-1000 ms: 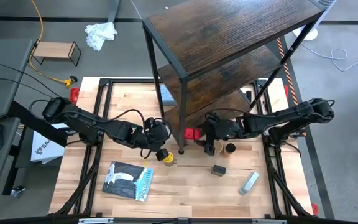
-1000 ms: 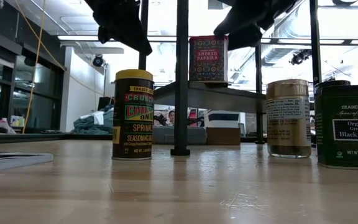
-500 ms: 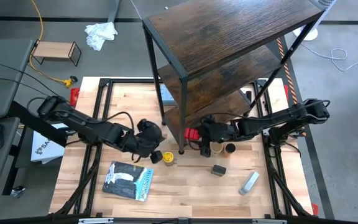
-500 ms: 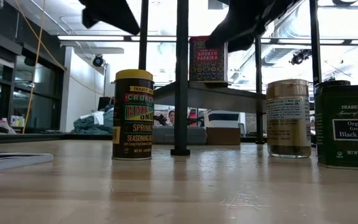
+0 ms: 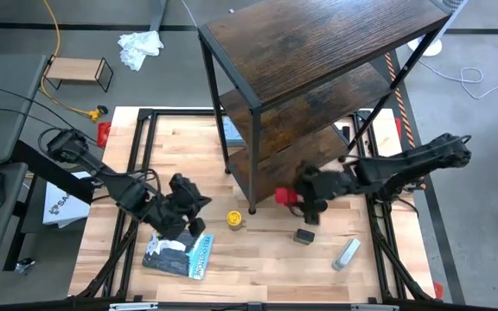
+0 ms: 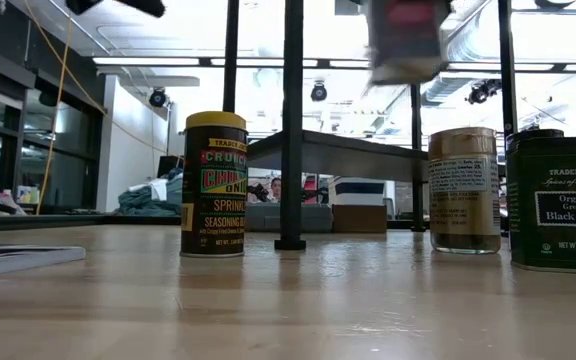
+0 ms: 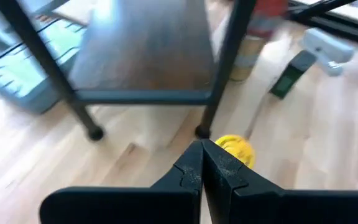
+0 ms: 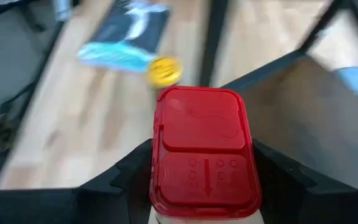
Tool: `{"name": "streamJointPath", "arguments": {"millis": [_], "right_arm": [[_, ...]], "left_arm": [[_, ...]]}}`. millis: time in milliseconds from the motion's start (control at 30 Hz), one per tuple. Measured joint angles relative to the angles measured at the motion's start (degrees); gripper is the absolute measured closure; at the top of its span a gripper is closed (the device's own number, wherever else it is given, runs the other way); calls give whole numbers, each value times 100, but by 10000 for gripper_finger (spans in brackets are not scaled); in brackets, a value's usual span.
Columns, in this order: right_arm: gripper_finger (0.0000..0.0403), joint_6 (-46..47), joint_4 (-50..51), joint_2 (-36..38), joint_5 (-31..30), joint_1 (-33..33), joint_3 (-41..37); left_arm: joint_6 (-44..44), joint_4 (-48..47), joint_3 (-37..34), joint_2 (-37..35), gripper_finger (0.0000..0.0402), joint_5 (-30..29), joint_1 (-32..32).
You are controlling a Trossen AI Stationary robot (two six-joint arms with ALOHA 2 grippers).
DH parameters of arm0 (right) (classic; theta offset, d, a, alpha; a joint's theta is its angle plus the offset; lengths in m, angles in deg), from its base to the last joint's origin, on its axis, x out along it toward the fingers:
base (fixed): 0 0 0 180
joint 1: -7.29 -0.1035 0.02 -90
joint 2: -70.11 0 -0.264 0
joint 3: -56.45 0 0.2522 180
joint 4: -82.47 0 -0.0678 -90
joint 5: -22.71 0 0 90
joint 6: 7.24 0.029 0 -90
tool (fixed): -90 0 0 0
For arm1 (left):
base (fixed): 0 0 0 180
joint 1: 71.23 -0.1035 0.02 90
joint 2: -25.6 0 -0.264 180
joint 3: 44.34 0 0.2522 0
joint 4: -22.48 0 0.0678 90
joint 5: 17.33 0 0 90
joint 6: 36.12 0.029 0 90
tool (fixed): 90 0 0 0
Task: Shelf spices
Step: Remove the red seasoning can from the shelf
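**Red spice tin clamped in right jaws above the shelf's lowest board**

Right jaws [image 8: 201,186] clenched on the red tin [image 8: 202,152], one dark finger pressed to each side, red flip lid facing the wrist camera. From above, right jaws [image 5: 305,197] and red tin [image 5: 285,197] right at the front edge of the shelf [image 5: 318,52], well above its bottom board and clear of the table [image 5: 266,255]. In the level view, red tin [image 6: 405,40] seen as a blur high above the table, off any surface.

Just below those jaws on the table: small black tin [image 5: 303,235]. Farther out to the same side, grey-white tube [image 5: 346,253] lying flat. Beyond the held tin toward the other arm, yellow-lidded jar [image 5: 233,218] upright beside the shelf's front leg, then a flat blue-grey packet [image 5: 177,250].

Left jaws [image 7: 202,163] pressed fully together, holding nothing. Just past their tips, yellow-lidded jar [image 7: 236,149] near the foot of the shelf leg. From above, left jaws [image 5: 190,206] over the table, just above the packet and apart from the jar.

Level view: yellow-lidded jar [image 6: 214,185], tan jar [image 6: 465,190] and black pepper tin [image 6: 560,202] all upright on the table.
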Motion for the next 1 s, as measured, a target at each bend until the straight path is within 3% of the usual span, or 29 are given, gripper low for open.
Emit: {"name": "streamJointPath", "arguments": {"millis": [100, 267, 367, 500, 733, 800, 1000], "right_arm": [[199, 300, 263, -27, -35, -560, 56], [199, 672, -19, -770, -796, -1222, 63], [199, 922, -735, -1430, -880, -1247, 61], [199, 1081, -1625, -2290, -1013, -1194, 59], [198, 985, -2788, -3247, -1118, -1154, 63], [170, 924, -2826, -3371, -1190, -1185, 152], [38, 865, -2448, -3389, -1198, -1179, 415]], "left_arm": [[-317, -460, -1, 3, 402, -83, 111], [-361, -745, -2, 26, 402, -81, 210], [-145, -723, -2, 29, 402, -33, 245], [152, -723, -2, 18, 402, 549, 304], [278, -719, -2, 5, 402, 977, 495], [234, -715, -2, 5, 402, 1109, 554], [-281, -649, -2, 3, 402, 1211, 623]]}}
